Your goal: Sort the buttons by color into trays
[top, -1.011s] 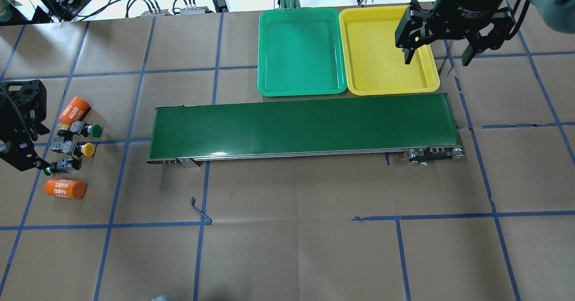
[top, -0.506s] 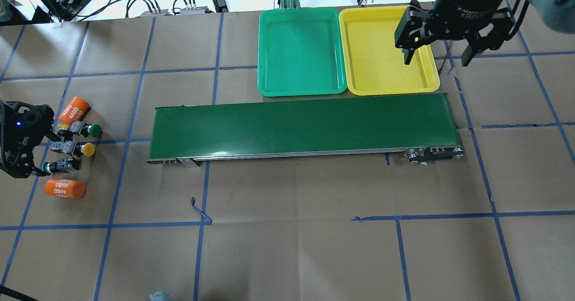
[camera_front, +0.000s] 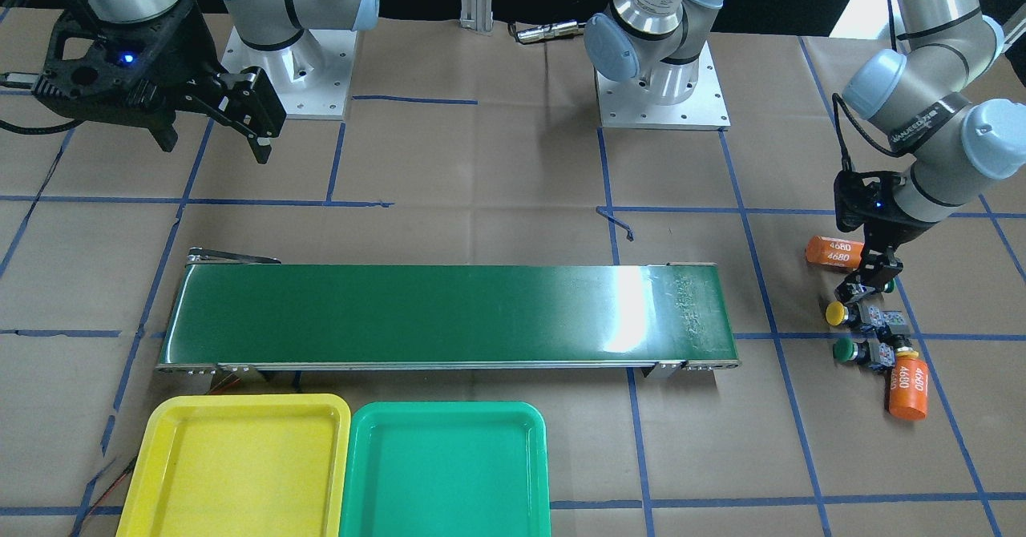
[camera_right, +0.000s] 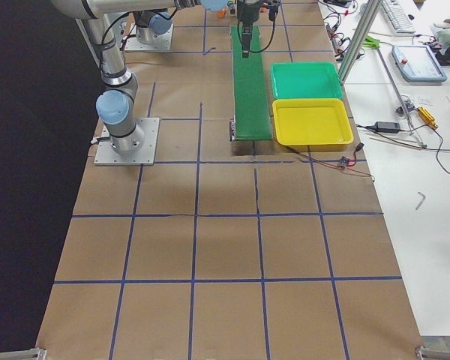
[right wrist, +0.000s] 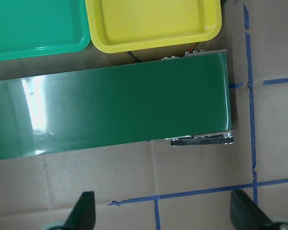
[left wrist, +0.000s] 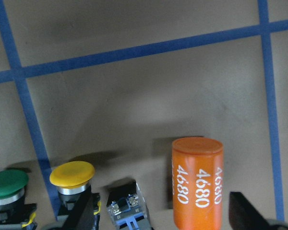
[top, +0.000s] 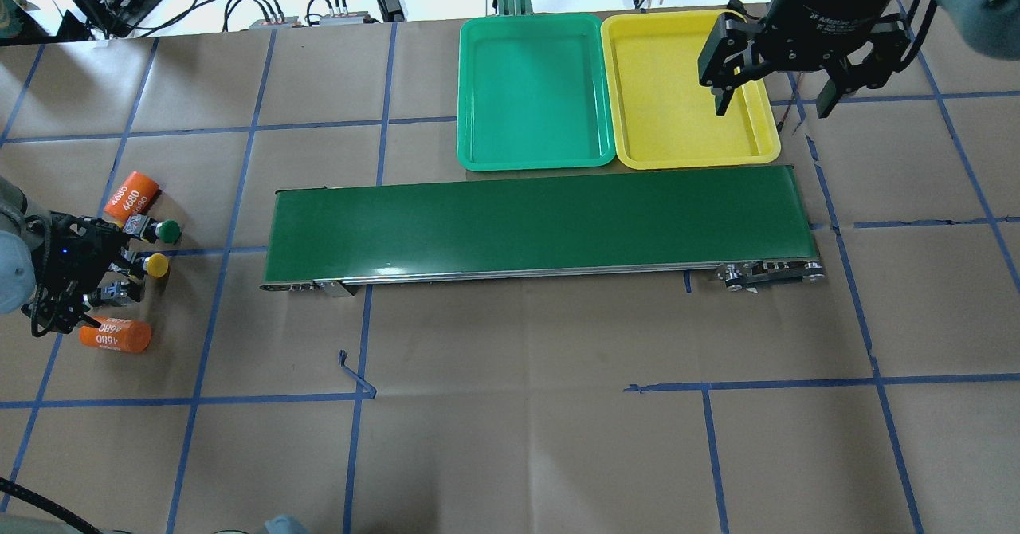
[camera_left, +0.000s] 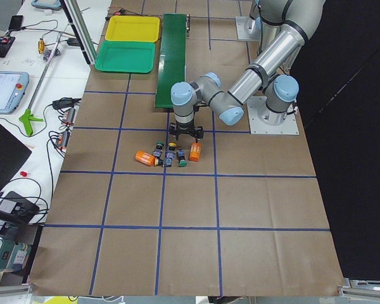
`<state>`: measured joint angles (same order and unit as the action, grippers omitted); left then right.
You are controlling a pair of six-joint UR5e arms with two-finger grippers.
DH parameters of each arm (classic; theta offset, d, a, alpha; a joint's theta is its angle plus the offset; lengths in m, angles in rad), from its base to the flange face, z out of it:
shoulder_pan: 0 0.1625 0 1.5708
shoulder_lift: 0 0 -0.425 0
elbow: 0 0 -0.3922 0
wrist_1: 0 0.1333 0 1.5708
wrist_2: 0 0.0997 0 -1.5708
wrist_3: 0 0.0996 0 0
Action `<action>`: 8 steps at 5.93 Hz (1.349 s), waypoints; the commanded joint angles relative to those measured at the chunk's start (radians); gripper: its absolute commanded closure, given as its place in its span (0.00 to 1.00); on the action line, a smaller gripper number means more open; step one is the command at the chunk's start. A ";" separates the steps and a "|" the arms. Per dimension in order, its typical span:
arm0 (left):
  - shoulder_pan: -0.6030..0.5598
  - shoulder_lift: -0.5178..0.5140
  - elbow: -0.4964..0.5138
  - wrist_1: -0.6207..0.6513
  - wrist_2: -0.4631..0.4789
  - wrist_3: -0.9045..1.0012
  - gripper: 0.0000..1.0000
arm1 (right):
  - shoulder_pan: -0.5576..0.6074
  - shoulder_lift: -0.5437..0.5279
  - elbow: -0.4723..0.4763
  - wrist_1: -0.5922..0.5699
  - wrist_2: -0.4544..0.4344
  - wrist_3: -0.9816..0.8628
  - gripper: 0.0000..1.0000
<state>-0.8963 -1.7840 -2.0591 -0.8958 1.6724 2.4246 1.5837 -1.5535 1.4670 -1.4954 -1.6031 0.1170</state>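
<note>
The papered table (top: 510, 438) carried a long conveyor belt (top: 542, 223), with the green tray (top: 534, 88) and the yellow tray (top: 669, 96) side by side just beyond its right half, neither holding anything. The right gripper (top: 773, 107) hung with fingers spread over the yellow tray's outer end. The left gripper (camera_front: 866, 284), fingers likewise apart and holding nothing, hovered low over the cluster at the table's left end. In the wrist view its fingers bracketed both an orange cylinder (left wrist: 197, 179) and the grey body of a third button (left wrist: 127, 203), whose cap was hidden. Beside these lay the yellow-capped button (left wrist: 72, 175) and the green-capped button (left wrist: 7, 182). A sound pick probably required shifting toward the button's body so the cylinder fell outside the closing fingers.
</note>
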 commanded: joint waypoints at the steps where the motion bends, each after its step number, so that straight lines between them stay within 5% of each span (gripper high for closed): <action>1: 0.100 -0.075 -0.035 0.058 -0.005 0.037 0.02 | -0.001 -0.007 -0.002 0.082 -0.001 -0.016 0.00; 4: 0.099 -0.069 -0.070 0.058 -0.034 0.036 0.07 | -0.001 -0.013 0.000 0.098 0.012 -0.084 0.00; 5: 0.099 -0.069 -0.069 0.061 -0.036 0.037 0.26 | -0.001 -0.013 -0.002 0.095 0.011 -0.085 0.00; 6: 0.099 -0.060 -0.070 0.061 -0.036 0.034 0.69 | -0.001 -0.013 -0.002 0.093 0.011 -0.085 0.00; 7: 0.097 -0.060 -0.070 0.061 -0.048 0.033 0.89 | 0.001 -0.011 -0.002 0.092 0.012 -0.085 0.00; 8: 0.097 -0.057 -0.069 0.061 -0.049 0.031 0.96 | 0.001 -0.011 -0.001 0.092 0.011 -0.085 0.00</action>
<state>-0.7988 -1.8433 -2.1286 -0.8346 1.6267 2.4574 1.5842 -1.5651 1.4654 -1.4031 -1.5915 0.0324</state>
